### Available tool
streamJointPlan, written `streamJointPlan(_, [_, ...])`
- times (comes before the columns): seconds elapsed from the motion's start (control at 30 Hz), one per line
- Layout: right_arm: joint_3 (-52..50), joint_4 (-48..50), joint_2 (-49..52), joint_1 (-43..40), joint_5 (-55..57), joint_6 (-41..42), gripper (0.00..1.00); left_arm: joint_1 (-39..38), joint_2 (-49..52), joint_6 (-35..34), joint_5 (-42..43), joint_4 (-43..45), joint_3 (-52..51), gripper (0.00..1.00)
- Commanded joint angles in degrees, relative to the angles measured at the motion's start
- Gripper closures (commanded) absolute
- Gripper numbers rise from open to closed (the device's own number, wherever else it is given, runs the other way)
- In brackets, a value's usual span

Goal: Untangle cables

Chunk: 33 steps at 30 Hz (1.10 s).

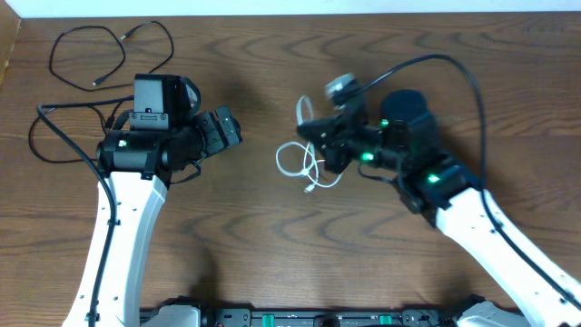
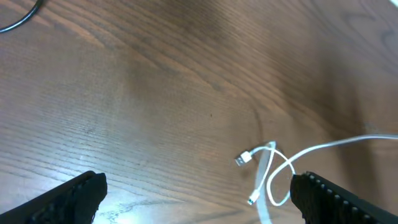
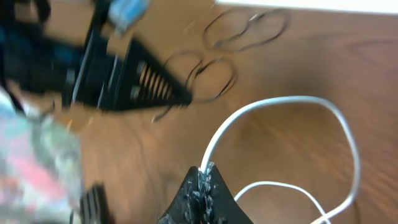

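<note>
The white cable (image 1: 292,162) hangs in loose loops over the table's middle, and one strand rises into my right gripper (image 1: 309,133). That gripper (image 3: 203,173) is shut on the white cable (image 3: 273,102) just at its fingertips. My left gripper (image 1: 227,129) hovers to the left of the loops with its jaws wide open and nothing between them (image 2: 199,202). In the left wrist view the white cable (image 2: 273,171) with its plug hangs close to the right finger (image 2: 339,199). A black cable (image 1: 109,50) lies coiled at the far left. A second black cable (image 1: 77,104) lies beside the left arm.
The table's left edge runs close to the black coils. From the right wrist camera the left arm (image 3: 124,74) fills the upper left, with both black cables (image 3: 245,28) behind it. A dark round shape is part of the right arm.
</note>
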Motion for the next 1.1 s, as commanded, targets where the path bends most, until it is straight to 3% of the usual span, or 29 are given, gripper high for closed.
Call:
streamJointPlan(0.0, [0.07,-0.22,2.69,1.81,-8.0,-10.36,0.99,0.07,0.44,-5.55,-1.14,0.13,0.39,0.01])
streamJointPlan(0.13, [0.07,-0.44,3.74,2.25,-16.04,-17.16,0.99,0.48,0.42,-12.46,-0.11,0.11,0.39,0.01])
streamJointPlan(0.33, [0.07,-1.51,5.33,3.69,-20.26,-22.91,0.99,1.2,0.42,-24.74,10.16,0.59,0.39,0.01])
streamJointPlan(0.47, [0.07,-1.22,6.54,5.27,-20.2,-24.46,0.99,1.2,0.42,-24.61,16.37,1.09,0.39,0.01])
streamJointPlan(0.67, [0.07,0.13,6.71,5.79,-20.09,-24.57,0.99,1.2,0.42,-24.61,16.76,1.03,0.39,0.01])
streamJointPlan(0.8, [0.07,0.07,6.71,5.79,-18.29,-24.55,0.99,1.2,0.42,-24.61,22.53,1.01,0.39,0.02])
streamJointPlan(0.87, [0.07,0.09,6.75,5.79,-17.55,-24.5,0.99,1.2,0.42,-24.61,26.03,1.03,0.39,0.06])
streamJointPlan(0.97, [0.07,0.09,6.75,5.79,-17.18,-24.5,0.99,1.18,0.42,-24.59,29.7,0.96,0.39,0.2])
streamJointPlan(1.07, [0.07,0.11,6.75,5.79,-17.18,-24.5,0.99,1.18,0.42,-24.59,32.17,0.74,0.39,0.21])
